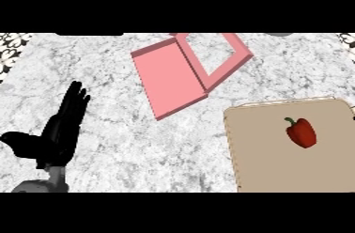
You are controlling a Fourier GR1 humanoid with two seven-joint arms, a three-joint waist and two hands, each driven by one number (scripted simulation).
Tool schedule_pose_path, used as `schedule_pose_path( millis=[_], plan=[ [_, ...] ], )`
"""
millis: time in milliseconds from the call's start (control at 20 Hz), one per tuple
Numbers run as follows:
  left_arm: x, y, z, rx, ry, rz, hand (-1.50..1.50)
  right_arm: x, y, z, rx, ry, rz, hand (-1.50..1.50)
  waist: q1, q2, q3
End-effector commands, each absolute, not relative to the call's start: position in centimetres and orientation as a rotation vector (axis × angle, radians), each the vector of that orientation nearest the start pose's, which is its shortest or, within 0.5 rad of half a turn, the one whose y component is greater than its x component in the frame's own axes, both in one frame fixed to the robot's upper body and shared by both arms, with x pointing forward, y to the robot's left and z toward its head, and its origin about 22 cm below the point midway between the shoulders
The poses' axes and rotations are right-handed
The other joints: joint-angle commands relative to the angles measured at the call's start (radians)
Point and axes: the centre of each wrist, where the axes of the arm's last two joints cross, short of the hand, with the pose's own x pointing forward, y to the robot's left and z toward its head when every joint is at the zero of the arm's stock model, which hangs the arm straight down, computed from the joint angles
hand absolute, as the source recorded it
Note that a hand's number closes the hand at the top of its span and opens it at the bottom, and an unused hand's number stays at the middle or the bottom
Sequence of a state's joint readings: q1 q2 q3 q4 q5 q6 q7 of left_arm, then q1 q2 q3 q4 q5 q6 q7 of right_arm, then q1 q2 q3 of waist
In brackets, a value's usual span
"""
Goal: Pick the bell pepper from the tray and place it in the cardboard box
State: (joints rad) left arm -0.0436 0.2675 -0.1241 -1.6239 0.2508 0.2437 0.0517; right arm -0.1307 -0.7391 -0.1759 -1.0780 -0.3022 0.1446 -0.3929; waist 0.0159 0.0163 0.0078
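On tray point(277, 171) at near right, red pepper point(302, 132) lies untouched, pink box point(170, 77) at far middle. Our left hand point(59, 128) open, empty. We judge pepper light, smooth, slippery; grasp round body.

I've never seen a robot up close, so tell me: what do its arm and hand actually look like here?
Only one shows: the left hand, matte black all over, with long slim fingers and a separate thumb, much like a dark glove. It sits on a rounded grey forearm with a narrower grey wrist piece between them. No cables, labels or markings are visible. The right hand is out of view.
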Motion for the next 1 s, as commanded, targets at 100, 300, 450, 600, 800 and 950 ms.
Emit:
schedule_pose_path(
  millis=[100, 300, 450, 600, 800, 950],
  plan=[
    [27.0, 25.0, 4.7, 0.049, -1.565, 0.092, 0.0, 24.8, -52.9, 9.3, -0.414, -1.738, 0.445, -1.5, 0.008, -0.004, -0.004],
    [26.7, 26.1, 5.9, 0.039, -1.556, 0.077, 0.0, 25.0, -54.0, 13.1, -0.444, -1.515, 0.746, -1.5, 0.027, -0.005, -0.006],
    [26.7, 24.6, 6.5, 0.03, -1.566, 0.083, 0.0, 25.1, -54.6, 16.7, -0.362, -1.363, 0.891, -1.5, 0.018, -0.011, -0.007],
    [27.0, 24.9, 4.8, 0.068, -1.548, 0.083, 0.0, 27.7, -52.7, 17.9, -0.321, -1.316, 0.96, -1.5, 0.013, -0.01, -0.008],
    [26.1, 26.0, 5.1, 0.062, -1.554, 0.082, 0.0, 30.2, -50.0, 17.1, -0.223, -1.318, 0.968, -1.5, 0.006, -0.014, -0.008],
    [25.6, 25.5, 5.0, 0.07, -1.539, 0.113, 0.0, 29.5, -49.3, 16.1, -0.167, -1.346, 0.951, -1.5, -0.014, -0.019, -0.008]
  ],
)
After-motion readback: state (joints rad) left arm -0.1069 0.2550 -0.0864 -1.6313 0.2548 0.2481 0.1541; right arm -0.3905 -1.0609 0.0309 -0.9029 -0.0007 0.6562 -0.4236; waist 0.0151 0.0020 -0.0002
